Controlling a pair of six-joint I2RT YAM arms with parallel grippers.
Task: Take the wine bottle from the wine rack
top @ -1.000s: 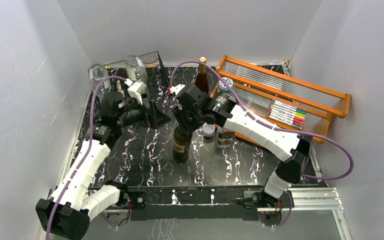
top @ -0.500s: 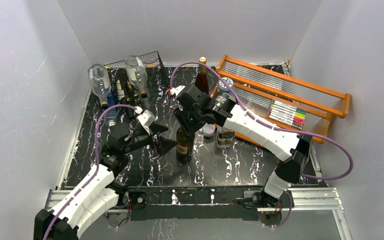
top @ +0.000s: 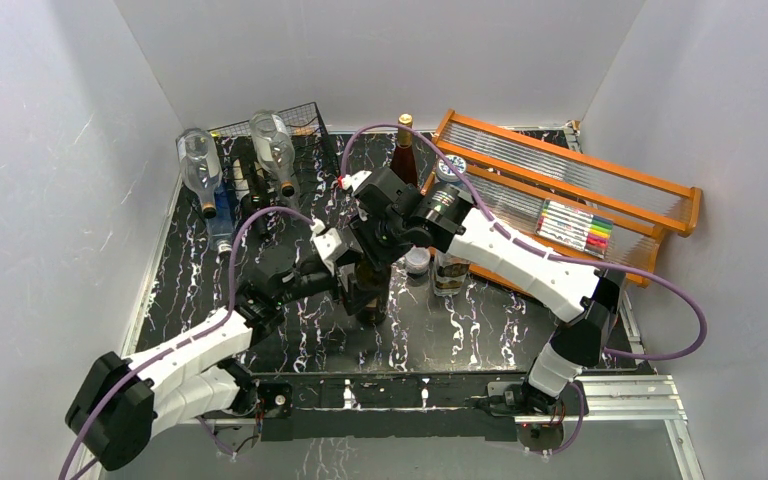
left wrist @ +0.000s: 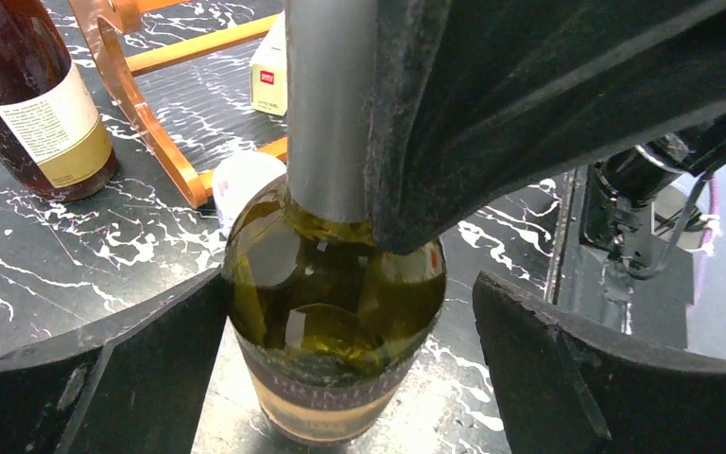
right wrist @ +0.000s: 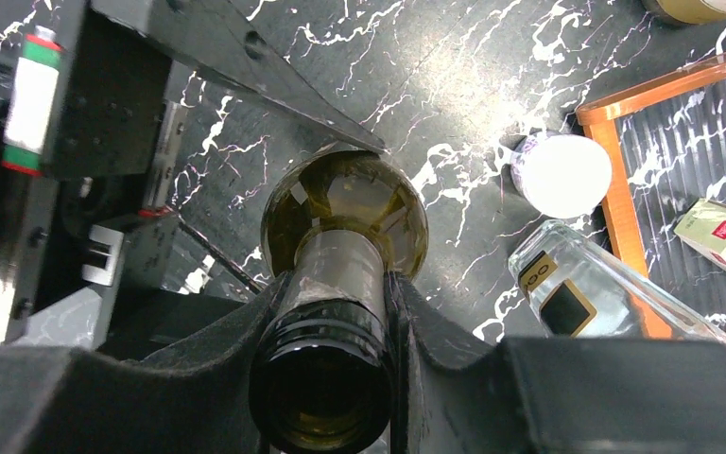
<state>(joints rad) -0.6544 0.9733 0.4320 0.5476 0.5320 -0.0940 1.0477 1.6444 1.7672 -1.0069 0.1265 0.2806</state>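
Note:
A dark green wine bottle [top: 365, 292] stands upright on the black marble table [top: 460, 330], away from the wine rack [top: 305, 115] at the back left. My right gripper [top: 373, 248] is shut on its neck from above; the right wrist view shows both fingers pressed on the neck [right wrist: 340, 270] just below the open mouth. My left gripper [top: 352, 285] is open, one finger on each side of the bottle's body [left wrist: 336, 312]. The left finger [left wrist: 151, 350] sits close to the glass, and a gap remains at the right one [left wrist: 567, 359].
Two clear bottles [top: 198, 165] [top: 272, 140] lie in the rack. A brown bottle [top: 404, 150] stands behind, and a white-lidded jar [top: 417, 260] and a clear bottle [top: 450, 270] stand right of the wine bottle. The orange shelf [top: 580, 190] holds markers [top: 572, 228].
My left arm swung from the rack forward and right to the standing bottle, its jaws opening a little wider, and now straddles the body. The right gripper kept hold of the neck.

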